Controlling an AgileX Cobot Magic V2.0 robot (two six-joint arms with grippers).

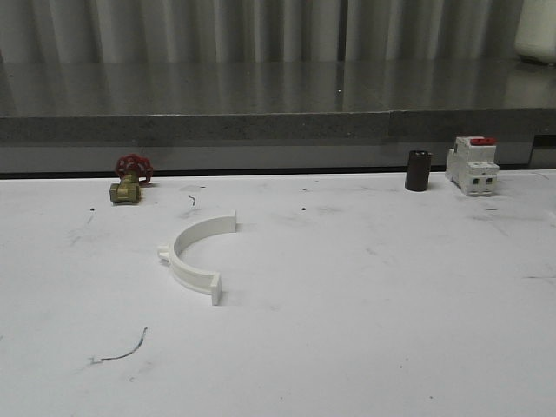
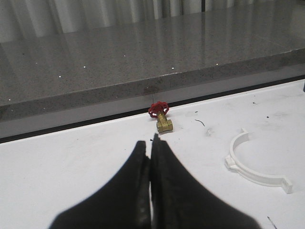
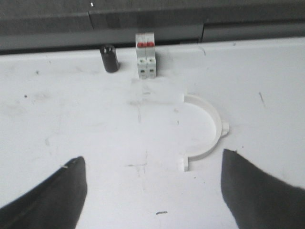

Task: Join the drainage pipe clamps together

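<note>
In the left wrist view the left gripper (image 2: 151, 143) has its two dark fingers (image 2: 133, 181) pressed together, the tips meeting along a thin seam with nothing between them. It hangs over bare white table (image 2: 57, 162). Beyond the tips, near the table's far edge, lies a small brass valve (image 2: 164, 125) with a red handwheel (image 2: 157, 109). Off to one side of that gripper a white half-ring clamp (image 2: 252, 174) lies flat on the table, well apart from the fingers.

In the right wrist view the right gripper (image 3: 152, 176) is spread wide, its dark fingers (image 3: 52, 195) far apart and holding nothing. The same white half-ring clamp (image 3: 209, 138) lies flat between them and a little ahead, closer to one finger, its small tab pointing outward; whether that finger touches it is hard to judge, though a gap seems to show. Farther on stand a short black cylinder (image 3: 109, 58) and a white-and-red breaker (image 3: 146, 55), side by side near the table's back edge.

From the front, one half-ring clamp (image 1: 193, 257) lies left of the table's middle, its open side facing right and away. The valve (image 1: 127, 189) sits behind it to the left; the black cylinder (image 1: 418, 170) and the breaker (image 1: 472, 165) stand far right, against the grey ledge (image 1: 261, 129).
</note>
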